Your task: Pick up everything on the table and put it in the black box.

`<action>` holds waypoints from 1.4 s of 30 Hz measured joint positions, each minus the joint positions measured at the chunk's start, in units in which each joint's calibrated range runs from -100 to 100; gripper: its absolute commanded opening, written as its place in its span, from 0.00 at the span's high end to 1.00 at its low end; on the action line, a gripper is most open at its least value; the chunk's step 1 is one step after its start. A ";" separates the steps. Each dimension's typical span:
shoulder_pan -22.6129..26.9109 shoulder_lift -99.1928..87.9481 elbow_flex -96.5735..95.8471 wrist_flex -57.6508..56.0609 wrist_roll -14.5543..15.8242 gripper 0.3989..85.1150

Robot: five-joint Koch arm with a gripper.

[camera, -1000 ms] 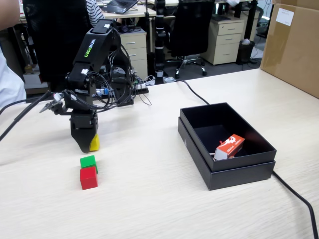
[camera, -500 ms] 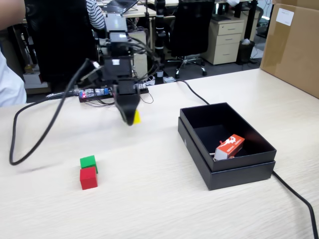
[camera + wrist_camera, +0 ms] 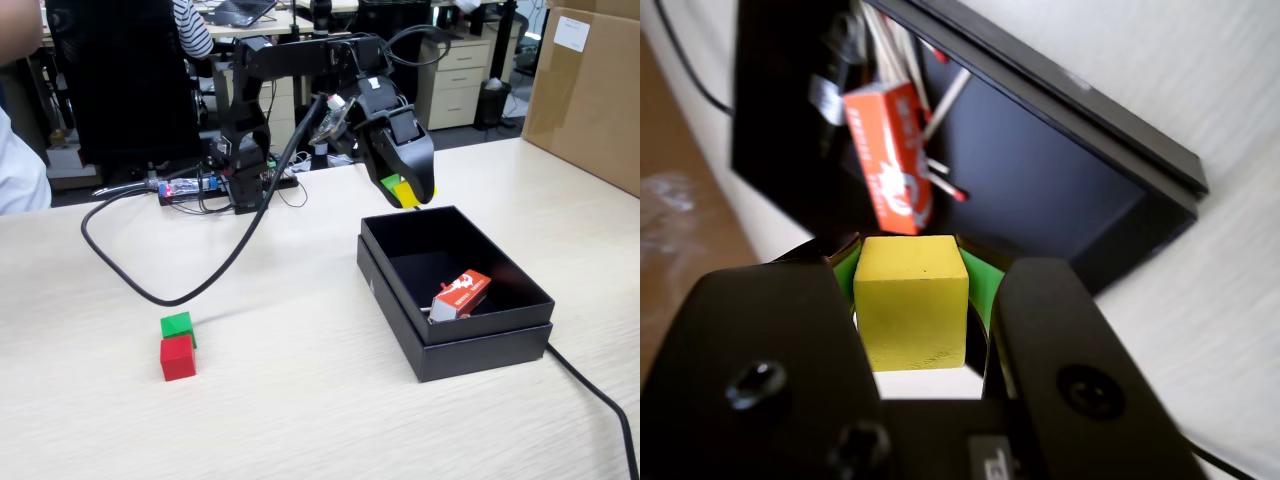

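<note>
The yellow cube is sitting squarely between the gripper's green-lined jaws, which are clamping its two side faces; its plain, faintly scuffed front is facing the wrist camera. In the fixed view the gripper is holding the yellow cube in the air just over the far left rim of the black box.

At the left of the pale wood-grain table, the green cube and red cube are touching each other, well apart from the box. A black cable is looping across the tabletop, office chairs and drawer cabinets are standing behind, and a brown cardboard carton is filling the right edge.

Both views are showing the orange-red printed carton inside the box, but the wrist view is more clearly showing the matchsticks lying beside the carton on the box's floor.
</note>
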 measured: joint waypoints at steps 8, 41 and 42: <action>1.42 6.86 -0.27 -1.63 1.42 0.99; 0.24 -3.88 -4.29 -6.19 3.42 0.54; -0.49 -7.38 -4.29 -6.43 3.37 0.54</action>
